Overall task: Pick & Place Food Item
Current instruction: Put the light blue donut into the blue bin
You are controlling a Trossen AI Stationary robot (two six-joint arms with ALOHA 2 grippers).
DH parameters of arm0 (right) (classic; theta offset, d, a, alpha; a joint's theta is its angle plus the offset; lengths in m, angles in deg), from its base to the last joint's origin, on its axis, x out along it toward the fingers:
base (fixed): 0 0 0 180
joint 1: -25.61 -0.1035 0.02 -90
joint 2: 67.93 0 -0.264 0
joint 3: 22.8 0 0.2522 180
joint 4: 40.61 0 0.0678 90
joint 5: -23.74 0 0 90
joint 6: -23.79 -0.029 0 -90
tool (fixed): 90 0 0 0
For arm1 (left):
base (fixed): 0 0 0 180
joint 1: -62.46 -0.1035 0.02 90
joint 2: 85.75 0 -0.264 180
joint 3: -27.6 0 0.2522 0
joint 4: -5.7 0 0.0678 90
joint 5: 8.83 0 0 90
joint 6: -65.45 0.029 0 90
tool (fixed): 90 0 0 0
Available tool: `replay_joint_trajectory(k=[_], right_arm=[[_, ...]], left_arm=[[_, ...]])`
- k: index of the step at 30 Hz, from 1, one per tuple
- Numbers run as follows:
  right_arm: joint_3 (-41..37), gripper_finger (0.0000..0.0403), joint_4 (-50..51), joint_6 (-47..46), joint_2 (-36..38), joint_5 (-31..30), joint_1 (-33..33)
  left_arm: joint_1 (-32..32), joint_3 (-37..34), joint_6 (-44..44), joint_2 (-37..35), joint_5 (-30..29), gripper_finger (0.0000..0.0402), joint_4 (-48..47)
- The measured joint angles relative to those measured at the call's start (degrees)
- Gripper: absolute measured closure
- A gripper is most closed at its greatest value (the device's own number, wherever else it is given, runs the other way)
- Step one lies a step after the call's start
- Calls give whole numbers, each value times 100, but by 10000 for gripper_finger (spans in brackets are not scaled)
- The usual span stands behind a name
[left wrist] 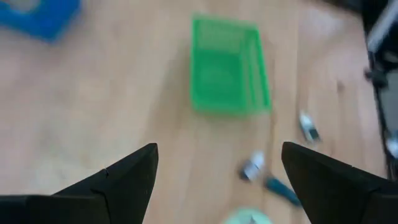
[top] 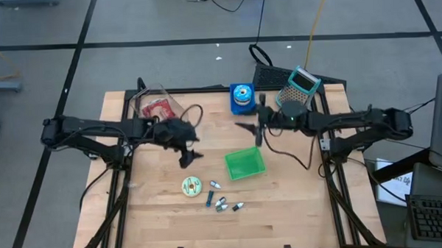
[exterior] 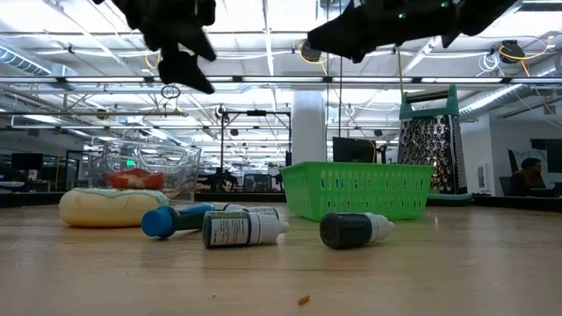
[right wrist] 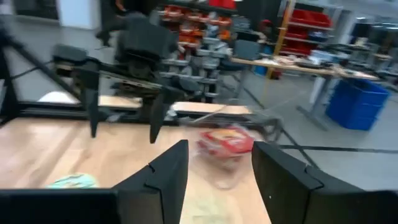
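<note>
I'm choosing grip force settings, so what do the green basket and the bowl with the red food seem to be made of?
Green basket: probably thin moulded plastic with a matte finish; its walls are a uniform green lattice you can see through. Bowl: clear glass or hard clear plastic, glossy; the red food shows through and the rim catches highlights. Which of the two cannot be told.

A robotics lab or workshop: beyond the wooden table (exterior: 457, 263), ceiling trusses (exterior: 290, 83), red parts bins (right wrist: 317, 28), workbenches (right wrist: 292, 63), 1 blue bin (right wrist: 357, 102).

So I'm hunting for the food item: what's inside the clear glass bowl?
The clear glass bowl holds something red, possibly packaged food. The pale donut-shaped toy in front hides its base.
</note>
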Motion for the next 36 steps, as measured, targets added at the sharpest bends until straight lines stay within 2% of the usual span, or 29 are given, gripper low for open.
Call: replay_joint_trajectory(k=[3, 8, 14, 21, 27, 33, 36], right_arm=[[-108, 238, 2, 33, 33, -149, -277], [-380, 239, -131, 38, 28, -621, -583], [-578, 239, -525, 35, 29, -623, -806], [-717, 238, -862, 35, 30, -621, -957], [-721, 238, -847, 34, 30, -621, -986], [-721, 238, -804, 36, 30, -621, -984], [-721, 238, -753, 40, 30, -621, -984]], left_arm=[[482, -11, -363, 189, -72, 62, -645], [1408, -9, -919, 690, -584, 62, -1329], [2002, -9, -1821, 1407, -1233, 62, -1572], [2028, -9, -2118, 2213, -1367, 62, -1465], [2010, -9, -2145, 2727, -1159, 62, -1122], [2002, 7, -1882, 2788, -1056, 63, -1083], [2002, -9, -1816, 2701, -1097, 84, -1152]])
